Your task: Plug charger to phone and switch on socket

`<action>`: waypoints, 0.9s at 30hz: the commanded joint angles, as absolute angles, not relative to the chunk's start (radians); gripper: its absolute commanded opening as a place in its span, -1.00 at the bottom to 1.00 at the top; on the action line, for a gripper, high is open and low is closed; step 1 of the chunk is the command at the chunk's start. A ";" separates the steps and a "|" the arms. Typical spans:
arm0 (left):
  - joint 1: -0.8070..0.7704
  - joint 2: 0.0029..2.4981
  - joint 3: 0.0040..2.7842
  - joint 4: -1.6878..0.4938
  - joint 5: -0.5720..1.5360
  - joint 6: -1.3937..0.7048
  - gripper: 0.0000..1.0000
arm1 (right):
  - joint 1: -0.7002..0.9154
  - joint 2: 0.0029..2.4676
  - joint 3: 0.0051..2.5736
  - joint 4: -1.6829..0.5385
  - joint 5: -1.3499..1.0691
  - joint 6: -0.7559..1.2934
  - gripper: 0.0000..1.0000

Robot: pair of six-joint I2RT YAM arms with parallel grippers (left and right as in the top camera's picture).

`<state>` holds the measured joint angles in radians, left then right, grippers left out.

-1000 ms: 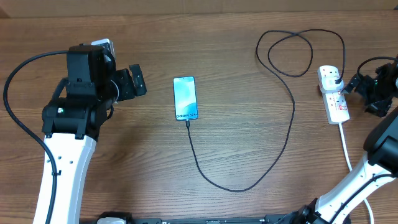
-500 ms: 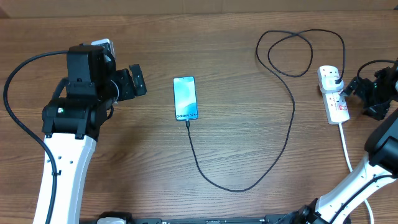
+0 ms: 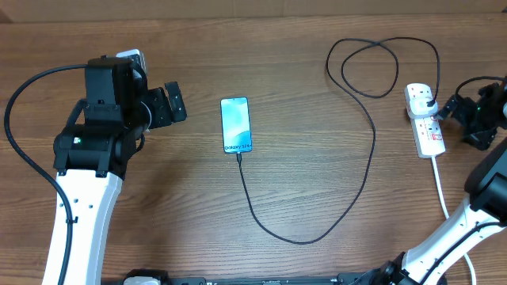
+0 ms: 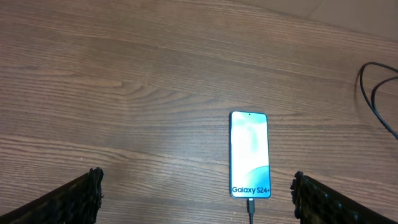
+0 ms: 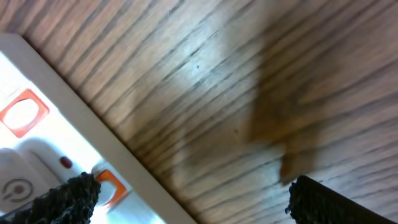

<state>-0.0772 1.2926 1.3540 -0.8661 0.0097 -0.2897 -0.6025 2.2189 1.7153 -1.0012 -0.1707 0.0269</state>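
Right claw (image 5: 196,199), open, hovers at the white elongated socket strip (image 3: 428,131), frame right: an off-centre push may miss the red switch (image 5: 23,113) and skid the strip.

Phone (image 3: 236,124): one.
Black charger cable (image 3: 368,150): one, with one black plug (image 3: 428,100).
White power strip (image 3: 425,127): one, with one white cord (image 3: 440,186).
Red-marked switches (image 5: 23,113): two that my right wrist camera catches, possibly more beyond its edge.
Wooden table (image 3: 317,47): one.
My own arms: two, each carrying one gripper, the left gripper (image 3: 179,101) and the right gripper (image 3: 453,108).
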 commanded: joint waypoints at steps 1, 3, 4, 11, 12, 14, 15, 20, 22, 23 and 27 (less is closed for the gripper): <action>-0.078 1.296 1.359 -0.865 -0.008 -0.303 1.00 | -0.588 2.235 1.689 -1.005 -0.201 0.021 1.00; -0.078 1.296 1.359 -0.865 -0.008 -0.303 1.00 | -0.588 2.235 1.689 -1.004 -0.204 0.021 1.00; -0.078 1.296 1.359 -0.865 -0.008 -0.303 1.00 | -0.588 2.235 1.689 -1.006 -0.204 0.021 1.00; -0.078 1.296 1.359 -0.865 -0.008 -0.303 1.00 | -0.588 2.235 1.689 -1.029 -0.204 0.012 1.00; -0.078 1.296 1.359 -0.865 -0.008 -0.303 0.99 | -0.588 2.235 1.689 -1.034 -0.204 0.001 1.00; -0.078 1.296 1.359 -0.865 -0.008 -0.303 0.99 | -0.588 2.235 1.689 -1.038 -0.203 -0.002 1.00; -0.078 1.296 1.359 -0.865 -0.008 -0.303 1.00 | -0.588 2.235 1.689 -1.038 -0.204 -0.002 1.00; -0.078 1.296 1.359 -0.865 -0.008 -0.303 1.00 | -0.588 2.235 1.689 -1.045 -0.204 -0.001 1.00; -0.078 1.296 1.359 -0.865 -0.008 -0.303 0.99 | -0.586 2.235 1.689 -1.044 -0.203 -0.002 1.00; -0.078 1.296 1.359 -0.865 -0.008 -0.303 0.99 | -0.584 2.235 1.689 -1.043 -0.203 -0.002 1.00; -0.078 1.296 1.359 -0.865 -0.008 -0.303 1.00 | -0.577 2.235 1.692 -1.032 -0.169 0.017 1.00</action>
